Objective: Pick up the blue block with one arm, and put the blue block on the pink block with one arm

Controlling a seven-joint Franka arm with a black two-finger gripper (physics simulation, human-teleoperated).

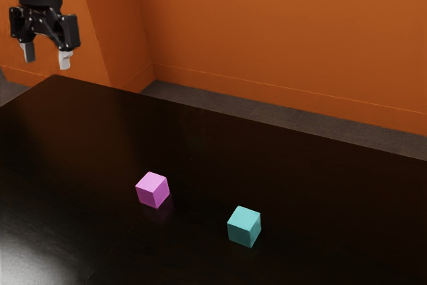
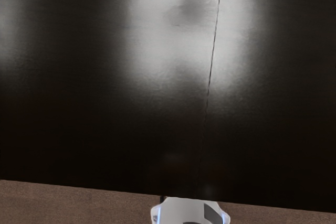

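Hand (image 1: 47, 61): high above the far corner of the tabletop (image 1: 300, 185), at the exterior view's upper left. Fingers (image 1: 64, 60) point down and stand well apart, with nothing between them; hand is empty

Blue block (image 1: 243, 226): sits flat on the tabletop, toward the near edge, untouched. More teal than blue in this light

Pink block (image 1: 152, 189): also on the tabletop, to the exterior view's left of the blue block and slightly farther back. The two are near each other but apart, not touching. Both are well away from the hand

Surroundings: orange walls (image 1: 280, 25), grey floor strip (image 1: 300, 121) behind the tabletop

Wrist view: dark glossy tabletop (image 2: 79, 103) with a broad glare patch, crossed by a thin seam (image 2: 210, 77); brown floor (image 2: 63, 203) beyond its edge
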